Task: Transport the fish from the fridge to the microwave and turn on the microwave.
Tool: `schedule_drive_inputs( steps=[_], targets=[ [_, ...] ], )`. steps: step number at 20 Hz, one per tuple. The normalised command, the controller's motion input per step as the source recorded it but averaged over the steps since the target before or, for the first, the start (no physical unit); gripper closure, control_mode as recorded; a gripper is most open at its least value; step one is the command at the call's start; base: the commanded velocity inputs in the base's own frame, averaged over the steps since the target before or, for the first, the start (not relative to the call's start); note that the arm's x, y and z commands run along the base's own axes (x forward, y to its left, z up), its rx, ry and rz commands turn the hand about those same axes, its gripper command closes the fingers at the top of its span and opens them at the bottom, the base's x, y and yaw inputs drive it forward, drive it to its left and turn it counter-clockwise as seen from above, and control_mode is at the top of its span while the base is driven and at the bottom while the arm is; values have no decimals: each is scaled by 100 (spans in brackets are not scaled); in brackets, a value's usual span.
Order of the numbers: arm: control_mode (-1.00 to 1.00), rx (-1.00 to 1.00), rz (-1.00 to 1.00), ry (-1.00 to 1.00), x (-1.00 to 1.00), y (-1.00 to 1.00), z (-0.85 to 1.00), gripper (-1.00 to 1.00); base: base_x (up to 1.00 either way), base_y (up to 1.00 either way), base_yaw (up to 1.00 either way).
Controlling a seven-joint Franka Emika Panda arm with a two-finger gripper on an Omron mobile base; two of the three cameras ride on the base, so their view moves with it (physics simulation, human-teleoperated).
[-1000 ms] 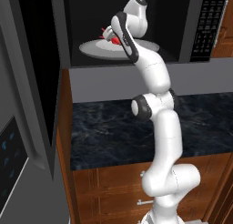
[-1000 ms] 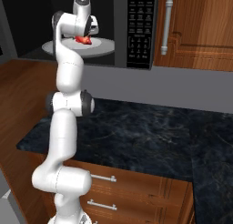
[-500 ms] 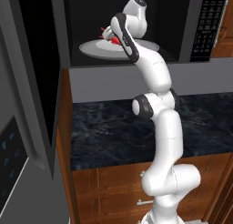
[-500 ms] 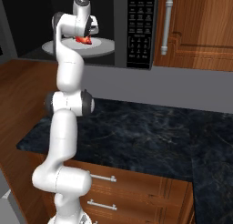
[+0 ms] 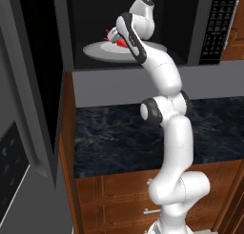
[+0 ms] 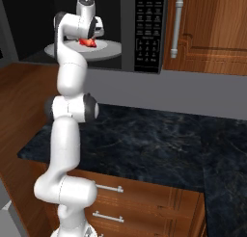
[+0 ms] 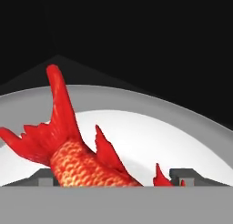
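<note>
Gripper [image 7: 117,178] inside the microwave [image 5: 143,33] cavity, low over the round grey turntable [image 5: 95,51]; finger tips [image 7: 184,176] sit either side of the fish [image 7: 77,155] body, spread about as wide as it, but whether they pinch it or just bracket it I cannot tell. Arm pose: rises from the base, elbow joint above the dark counter [image 5: 114,138], upper link leaning toward 11 o'clock in the left base view, wrist bent so the hand reaches into the opening. Fish lies on the turntable, red-orange, scaled body nearest the camera in the hand view, long axis running from 5 o'clock up to 11 o'clock, forked tail pointing to 11 o'clock toward the dark back wall. Black keypad [image 6: 147,31] at 3 o'clock of the cavity in the right base view, wooden cabinet [image 6: 212,29] beyond it.
</note>
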Motion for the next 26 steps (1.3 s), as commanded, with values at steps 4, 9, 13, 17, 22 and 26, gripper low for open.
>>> schedule_drive_inputs(
  steps=[4,9,13,17,22,26],
  targets=[
    [-100,0,0,0,-2,0,1,-100,0,0,0],
    [-100,0,0,0,-4,0,9,-100,0,0,0],
    [-100,0,0,0,-6,0,17,-100,0,0,0],
    [-100,0,0,0,-20,0,17,-100,0,0,0],
    [-100,0,0,-3,-28,0,14,-100,0,0,0],
    [-100,0,0,-2,-41,0,5,-100,0,0,0]
  ],
)
